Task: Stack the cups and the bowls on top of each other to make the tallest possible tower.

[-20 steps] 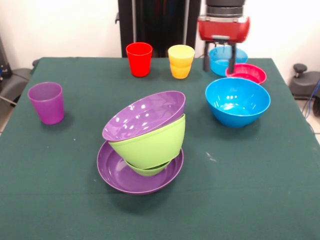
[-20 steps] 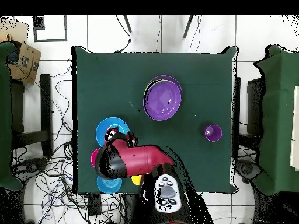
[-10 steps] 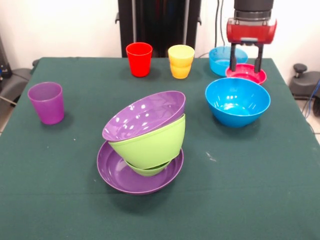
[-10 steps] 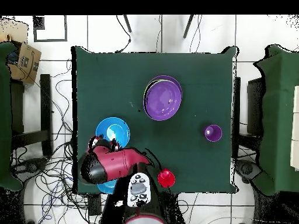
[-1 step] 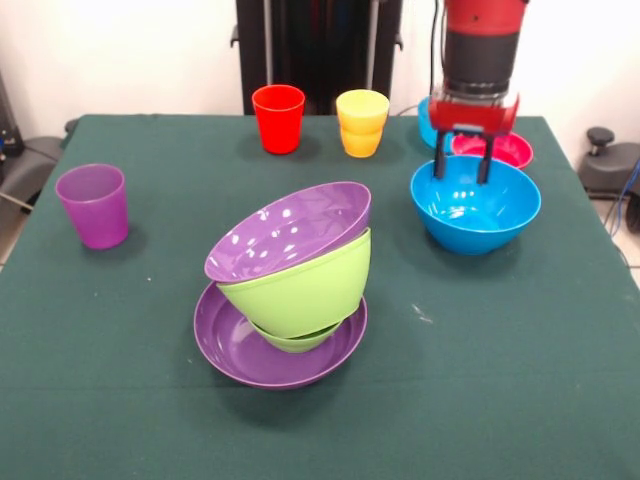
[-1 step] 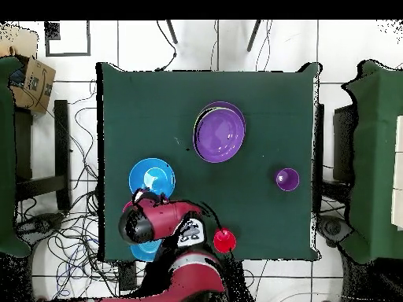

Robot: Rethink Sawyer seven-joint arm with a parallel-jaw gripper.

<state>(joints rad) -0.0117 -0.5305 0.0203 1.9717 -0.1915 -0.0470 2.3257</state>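
At the upper right of the front view, the gripper (image 5: 462, 167) hangs over the far rim of the blue bowl (image 5: 476, 203), with its two dark fingers (image 5: 439, 160) spread apart and holding nothing. It seems that both fingers are inside the wall, but I cannot tell if they touch it. The blue bowl stands upright on the green table (image 5: 110, 330), well apart from the tower (image 5: 288, 283) in the middle of the frame, where a purple bowl lies tilted on a lime green one. I judge the blue bowl light, stiff and glossy, so it can slip. The thin rim is the best place to pinch it, wall between the fingers. Behind it are the red bowl (image 5: 505, 148) and the light blue bowl (image 5: 428, 118).
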